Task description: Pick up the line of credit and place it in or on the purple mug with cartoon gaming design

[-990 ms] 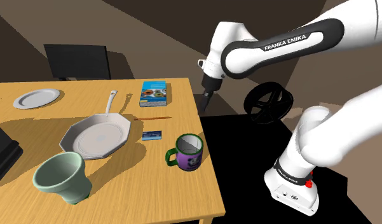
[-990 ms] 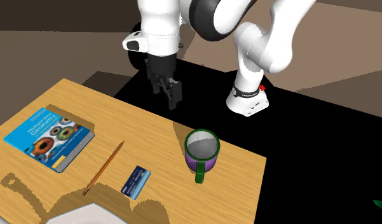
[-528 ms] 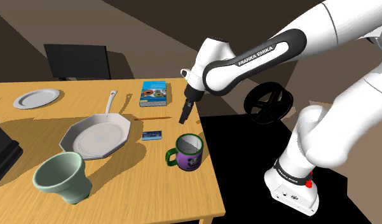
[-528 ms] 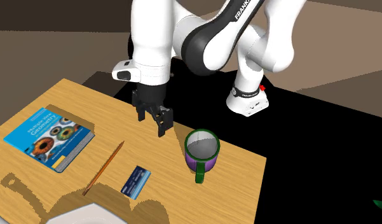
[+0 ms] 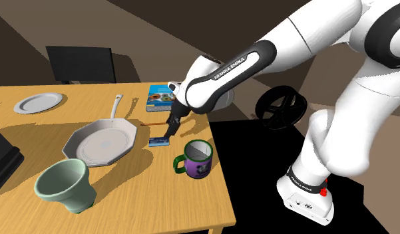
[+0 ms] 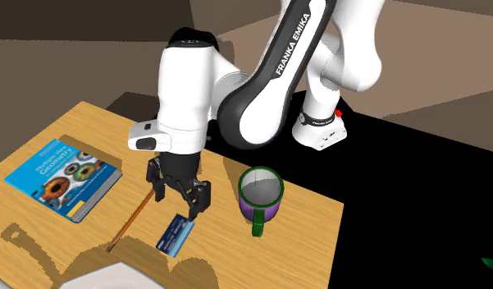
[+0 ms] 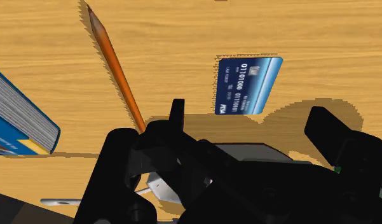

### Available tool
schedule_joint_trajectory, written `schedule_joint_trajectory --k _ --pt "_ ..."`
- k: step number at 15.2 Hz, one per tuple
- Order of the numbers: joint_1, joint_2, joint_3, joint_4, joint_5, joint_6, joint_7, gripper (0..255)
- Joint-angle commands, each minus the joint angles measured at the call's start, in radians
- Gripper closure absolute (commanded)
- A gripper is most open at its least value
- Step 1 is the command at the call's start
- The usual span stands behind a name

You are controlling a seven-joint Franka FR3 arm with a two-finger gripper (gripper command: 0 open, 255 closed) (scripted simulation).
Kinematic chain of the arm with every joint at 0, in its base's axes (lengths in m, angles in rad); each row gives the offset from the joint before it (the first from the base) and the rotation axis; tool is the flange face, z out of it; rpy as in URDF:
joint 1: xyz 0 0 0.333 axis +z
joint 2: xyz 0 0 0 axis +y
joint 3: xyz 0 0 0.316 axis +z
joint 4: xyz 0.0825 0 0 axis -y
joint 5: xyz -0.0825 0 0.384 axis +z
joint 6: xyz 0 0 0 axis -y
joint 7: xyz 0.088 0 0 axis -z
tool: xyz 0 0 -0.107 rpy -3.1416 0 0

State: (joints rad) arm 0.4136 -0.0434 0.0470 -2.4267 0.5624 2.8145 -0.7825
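Over the desk (image 6: 306,246): end effector (image 6: 180,201) hovers, fingers spread and empty.
Card (image 6: 175,233) lies flat just ahead of the fingertips (pencil (image 6: 134,217) alongside), long axis crossing the finger line; mug (image 6: 261,197) near.

The card (image 6: 176,234) is lying on the tabletop (image 6: 306,246) between the pencil (image 6: 134,217) and the mug (image 6: 260,197) (touching neither), the book (image 6: 64,178) is sitting beyond the pencil, and the fingers (image 6: 202,199) are hanging above the card.
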Motion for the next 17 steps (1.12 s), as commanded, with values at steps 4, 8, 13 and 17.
schedule_joint_trajectory --k 4,8,13,17 --pt "0.031 0.131 0.041 0.104 0.205 0.092 -0.243 0" --pt "0.029 0.195 0.058 0.14 0.247 0.122 -0.281 0" --pt "0.025 0.236 0.071 0.165 0.272 0.141 -0.304 0" --pt "0.025 0.236 0.071 0.165 0.272 0.141 -0.304 0"
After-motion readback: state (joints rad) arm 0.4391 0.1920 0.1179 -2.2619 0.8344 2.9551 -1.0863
